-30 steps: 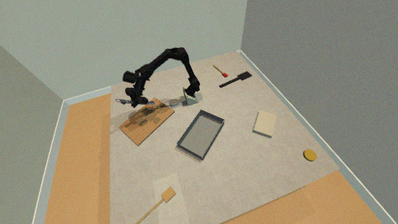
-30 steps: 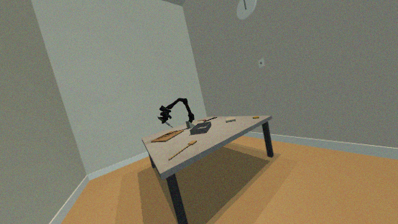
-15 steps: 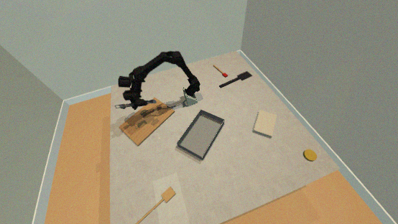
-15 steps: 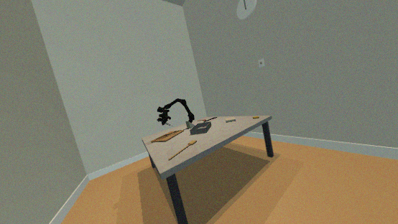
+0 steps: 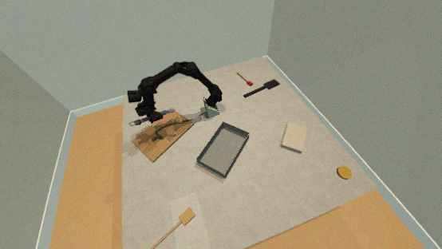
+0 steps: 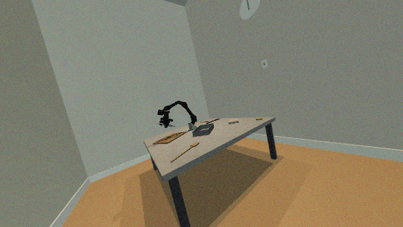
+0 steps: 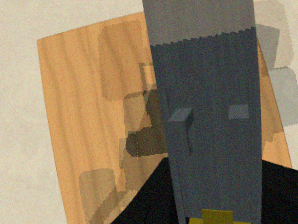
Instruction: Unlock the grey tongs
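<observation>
Tongs (image 5: 137, 122) (image 7: 212, 125) clamped in the narrowed gripper (image 5: 156, 116) (image 6: 166, 124); wooden board (image 5: 154, 153) (image 6: 160, 141) (image 7: 57, 100) below.

Board (image 5: 148, 149) (image 6: 162, 141) (image 7: 75, 100) grained wood; tongs (image 5: 136, 123) (image 7: 215, 75) matt grey.
</observation>
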`<state>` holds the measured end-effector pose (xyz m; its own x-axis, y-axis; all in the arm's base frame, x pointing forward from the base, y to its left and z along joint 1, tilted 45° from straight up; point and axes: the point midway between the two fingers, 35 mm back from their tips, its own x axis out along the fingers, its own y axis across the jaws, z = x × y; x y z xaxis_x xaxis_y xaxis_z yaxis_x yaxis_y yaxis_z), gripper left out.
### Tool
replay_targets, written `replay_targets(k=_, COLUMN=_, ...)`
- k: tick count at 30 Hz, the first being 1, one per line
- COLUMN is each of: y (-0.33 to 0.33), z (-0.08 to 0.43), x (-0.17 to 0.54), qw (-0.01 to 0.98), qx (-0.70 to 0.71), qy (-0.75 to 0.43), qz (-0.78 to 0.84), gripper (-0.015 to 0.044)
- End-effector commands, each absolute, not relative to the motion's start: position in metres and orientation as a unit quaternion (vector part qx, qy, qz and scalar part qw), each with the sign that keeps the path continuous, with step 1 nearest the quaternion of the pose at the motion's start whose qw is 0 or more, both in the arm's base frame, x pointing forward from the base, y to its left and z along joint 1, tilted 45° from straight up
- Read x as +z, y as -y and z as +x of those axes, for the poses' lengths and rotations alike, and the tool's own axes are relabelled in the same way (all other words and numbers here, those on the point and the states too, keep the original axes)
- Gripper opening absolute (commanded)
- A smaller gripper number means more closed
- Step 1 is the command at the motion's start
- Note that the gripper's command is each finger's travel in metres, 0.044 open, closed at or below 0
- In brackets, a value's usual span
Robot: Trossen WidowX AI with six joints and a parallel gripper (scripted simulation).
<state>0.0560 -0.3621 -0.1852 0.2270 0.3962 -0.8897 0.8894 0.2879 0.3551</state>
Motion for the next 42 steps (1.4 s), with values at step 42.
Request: replay_targets(k=42, y=0.33, z=0.059, x=-0.192, qw=0.449, qx=-0.106, qy=-0.683, qz=0.566, gripper=-0.015)
